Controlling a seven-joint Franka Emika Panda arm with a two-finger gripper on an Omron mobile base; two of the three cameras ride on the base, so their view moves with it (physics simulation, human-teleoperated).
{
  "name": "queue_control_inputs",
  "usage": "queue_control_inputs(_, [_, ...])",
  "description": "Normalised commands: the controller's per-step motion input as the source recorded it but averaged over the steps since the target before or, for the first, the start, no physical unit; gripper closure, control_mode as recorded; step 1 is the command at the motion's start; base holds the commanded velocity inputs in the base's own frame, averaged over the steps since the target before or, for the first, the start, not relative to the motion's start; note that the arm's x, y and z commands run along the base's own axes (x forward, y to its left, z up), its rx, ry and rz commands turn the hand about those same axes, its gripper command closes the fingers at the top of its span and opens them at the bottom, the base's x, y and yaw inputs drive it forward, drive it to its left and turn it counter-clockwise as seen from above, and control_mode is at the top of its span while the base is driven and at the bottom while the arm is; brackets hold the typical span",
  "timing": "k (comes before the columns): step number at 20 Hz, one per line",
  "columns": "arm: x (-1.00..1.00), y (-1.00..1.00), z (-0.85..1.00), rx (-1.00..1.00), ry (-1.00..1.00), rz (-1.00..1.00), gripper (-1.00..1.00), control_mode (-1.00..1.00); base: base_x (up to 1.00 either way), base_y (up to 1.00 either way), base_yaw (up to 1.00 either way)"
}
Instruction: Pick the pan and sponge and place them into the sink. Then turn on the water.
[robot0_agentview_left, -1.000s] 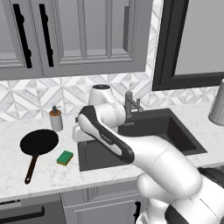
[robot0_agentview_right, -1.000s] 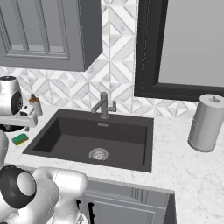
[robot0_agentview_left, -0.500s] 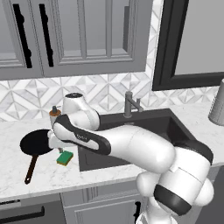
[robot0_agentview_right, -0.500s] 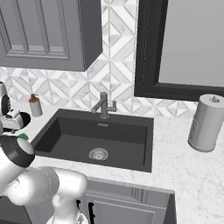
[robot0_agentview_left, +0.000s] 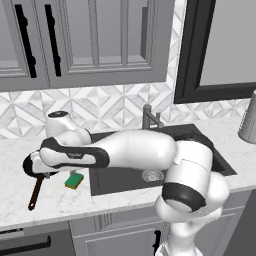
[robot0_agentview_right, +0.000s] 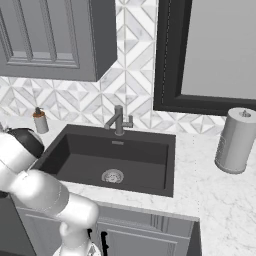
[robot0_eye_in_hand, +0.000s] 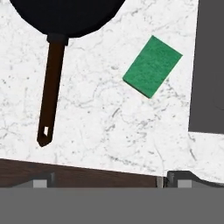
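The white arm reached leftward across the white marble surface (robot0_agentview_left: 60, 200), its hand hanging above the flat round black frying pan (robot0_agentview_left: 31, 167), whose rim showed at the hand's left side in the left base view. The pan's long thin dark brown handle (robot0_agentview_left: 35, 192) ran from the pan toward the front edge of the surface. In the hand view the pan (robot0_eye_in_hand: 65, 15) lay at the top, cut off by the frame, with its handle (robot0_eye_in_hand: 50, 92) running downward to a tip pierced by a small hole.

The small rectangular green sponge (robot0_agentview_left: 74, 180) with a yellow underside rested flat on the surface between the pan handle and the left rim of the large rectangular dark grey sink (robot0_agentview_left: 200, 150), near both and touching neither. From the hand view the sponge (robot0_eye_in_hand: 152, 66) lay turned at an angle, its green top up, just beside the sink edge (robot0_eye_in_hand: 208, 65).

The tool (robot0_eye_in_hand: 105, 180) stood released, its two dark tips set wide apart at the bottom of the hand view, with nothing between them; it was above the surface, clear of the pan and the sponge.

In the right base view the sink (robot0_agentview_right: 160, 160) showed a round silver drain (robot0_agentview_right: 112, 176). The grey metal faucet (robot0_agentview_right: 118, 120) rose behind it. A small soap dispenser bottle (robot0_agentview_right: 40, 120) stood at the back left, and a grey cylindrical roll (robot0_agentview_right: 235, 141) stood upright on the surface to the right.
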Motion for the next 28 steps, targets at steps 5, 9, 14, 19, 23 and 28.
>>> queue_control_inputs(5, [0.11, 0.63, -0.23, -0.08, 0.0, -0.02, -1.0, -1.0, 0.0, 0.0, 0.0])
queue_control_inputs(9, [0.01, 0.49, -0.26, -0.07, 0.01, -0.01, -1.0, -1.0, 0.0, 0.0, 0.0])
queue_control_inputs(14, [0.06, 0.43, -0.29, -0.09, 0.05, -0.01, -1.0, -1.0, 0.0, 0.0, 0.0])
queue_control_inputs(19, [0.16, 0.36, -0.14, -0.05, 0.03, -0.01, -1.0, -1.0, 0.0, 0.0, 0.0])
queue_control_inputs(23, [0.13, 0.2, -0.16, -0.02, 0.01, 0.0, -1.0, -1.0, 0.0, 0.0, 0.0])
queue_control_inputs(28, [0.0, 0.0, -0.39, -0.03, 0.0, 0.0, -1.0, -1.0, 0.0, 0.0, 0.0])
